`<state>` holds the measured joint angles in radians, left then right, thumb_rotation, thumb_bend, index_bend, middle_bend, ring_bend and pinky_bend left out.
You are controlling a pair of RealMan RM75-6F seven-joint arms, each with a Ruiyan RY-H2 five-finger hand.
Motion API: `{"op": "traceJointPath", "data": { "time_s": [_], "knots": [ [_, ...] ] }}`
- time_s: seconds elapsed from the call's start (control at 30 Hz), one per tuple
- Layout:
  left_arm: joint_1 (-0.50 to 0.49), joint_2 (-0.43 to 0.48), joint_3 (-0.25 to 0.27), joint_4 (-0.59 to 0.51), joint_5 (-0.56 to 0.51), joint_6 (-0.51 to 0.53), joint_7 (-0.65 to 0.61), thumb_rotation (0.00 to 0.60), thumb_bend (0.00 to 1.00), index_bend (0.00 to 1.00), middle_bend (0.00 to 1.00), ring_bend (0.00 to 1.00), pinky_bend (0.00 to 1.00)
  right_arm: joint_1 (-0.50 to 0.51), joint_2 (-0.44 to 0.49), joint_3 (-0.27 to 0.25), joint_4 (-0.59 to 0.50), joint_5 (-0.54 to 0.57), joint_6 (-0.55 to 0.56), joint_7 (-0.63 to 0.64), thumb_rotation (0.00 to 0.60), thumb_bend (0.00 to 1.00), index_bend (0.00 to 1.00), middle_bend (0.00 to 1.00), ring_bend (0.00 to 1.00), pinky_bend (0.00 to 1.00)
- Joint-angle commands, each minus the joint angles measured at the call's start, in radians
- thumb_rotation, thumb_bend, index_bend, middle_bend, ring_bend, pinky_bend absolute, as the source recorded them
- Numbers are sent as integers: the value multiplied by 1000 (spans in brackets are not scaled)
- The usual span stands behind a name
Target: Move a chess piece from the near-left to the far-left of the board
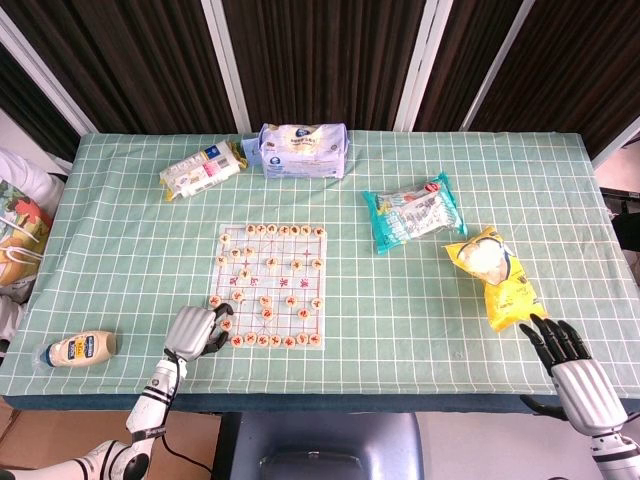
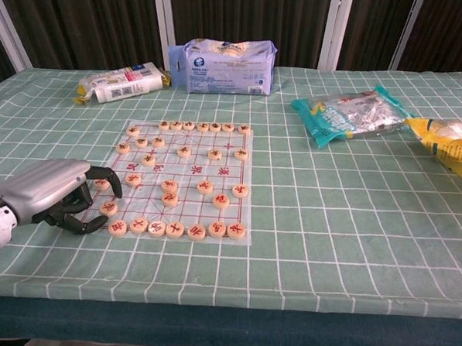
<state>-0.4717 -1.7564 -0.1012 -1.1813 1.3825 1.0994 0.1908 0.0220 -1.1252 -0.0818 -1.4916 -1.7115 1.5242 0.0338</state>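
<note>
Curling over the near-left corner of the board (image 2: 186,178), the left hand (image 2: 53,195) has its fingers bent in around a chess piece (image 2: 101,185); whether they actually pinch it I cannot tell. That piece sits on the board's left edge, a small flat wooden disc, likely light, rigid and smooth, so it may skid or flip. A pinch across its rim looks best. The right hand (image 1: 574,368) rests empty, fingers spread, well apart

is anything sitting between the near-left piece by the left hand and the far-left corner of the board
Yes. Beyond the near-left piece by the left hand, other pieces sit along the chessboard's left side, one on the far-left corner.
</note>
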Motion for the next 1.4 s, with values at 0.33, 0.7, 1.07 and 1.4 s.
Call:
{"op": "traceJointPath", "data": {
  "time_s": [0.33,0.7,1.07,1.4],
  "knots": [
    [-3,7,3,-11,-13,4,18,600,343,501,1000,1000,1000,0,-2,0,1,-1,2,-1,600,225,0,0,0,0],
    [-8,23,-7,-38,-7,31,1,600,338,573,1000,1000,1000,1,-2,0,0,1,-2,-5,600,225,0,0,0,0],
    [-93,30,-160,-58,-125,-14,25,600,333,582,1000,1000,1000,8,-8,-3,1,-5,-12,-16,600,225,0,0,0,0],
    [-239,-45,-279,97,-259,-112,69,600,338,574,1000,1000,1000,18,-18,3,-1,18,-44,-44,600,225,0,0,0,0]
  ]
}}
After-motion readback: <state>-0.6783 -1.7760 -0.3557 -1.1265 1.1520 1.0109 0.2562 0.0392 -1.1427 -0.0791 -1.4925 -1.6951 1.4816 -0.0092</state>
